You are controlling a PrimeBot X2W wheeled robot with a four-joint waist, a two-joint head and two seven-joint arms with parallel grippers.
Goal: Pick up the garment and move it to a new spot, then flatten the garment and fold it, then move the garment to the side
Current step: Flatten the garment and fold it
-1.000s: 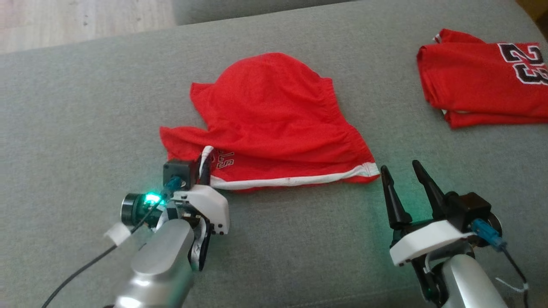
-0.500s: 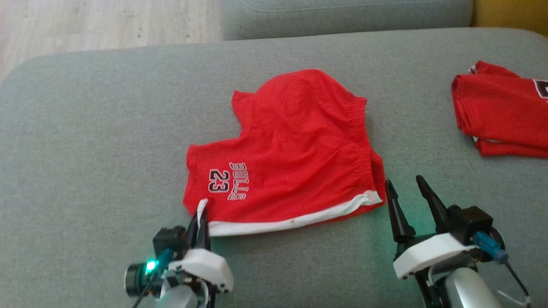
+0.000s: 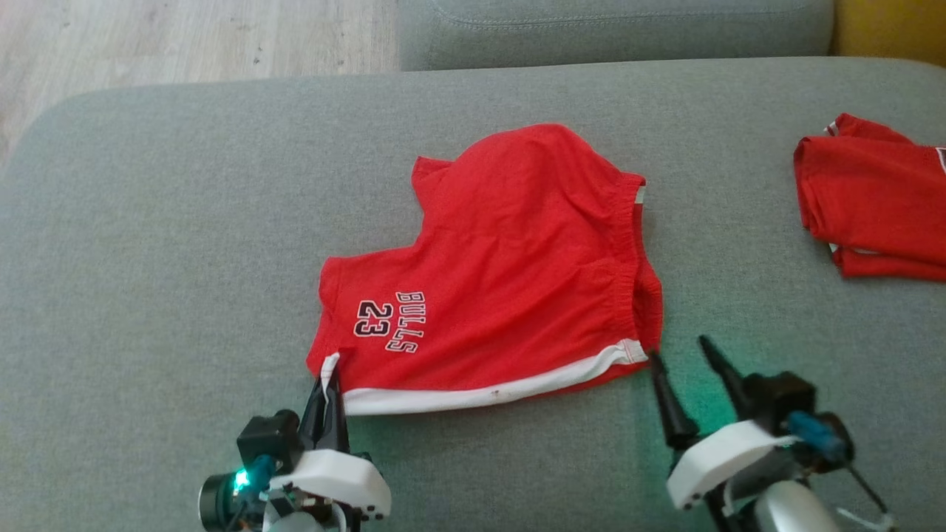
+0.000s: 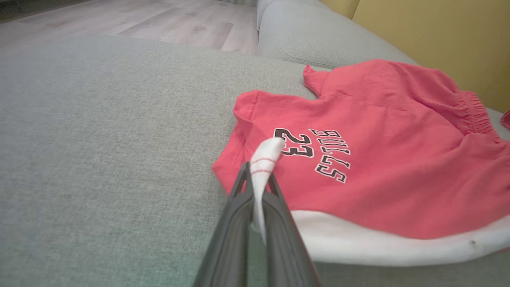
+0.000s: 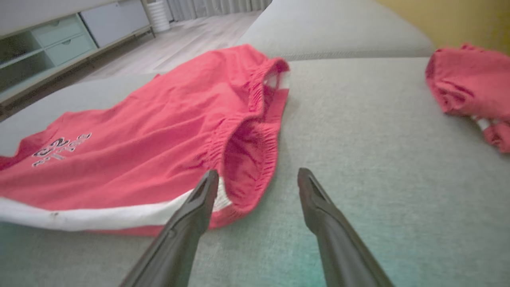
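The garment [image 3: 510,273] is a pair of red shorts with a white stripe and a "BULLS 23" print, lying spread on the grey sofa seat [image 3: 162,244]. My left gripper [image 3: 327,373] is shut on the white-striped near-left corner of the garment [image 4: 358,167], and a tab of white fabric pokes up between its fingers [image 4: 235,223]. At the garment's near-right corner [image 5: 159,143] my right gripper [image 3: 678,353] stands open. Its left finger [image 5: 191,215] lies against the white hem by the waistband; the other rests over bare cushion.
A second red garment [image 3: 872,207] lies folded at the far right of the seat, also in the right wrist view [image 5: 470,79]. Behind the seat is another grey cushion [image 3: 613,29], with wooden floor [image 3: 185,37] to the back left.
My left gripper has pulled the garment's corner toward me, unrolling it so the print now shows. The right gripper has come up to the near-right corner. The head camera has also shifted.
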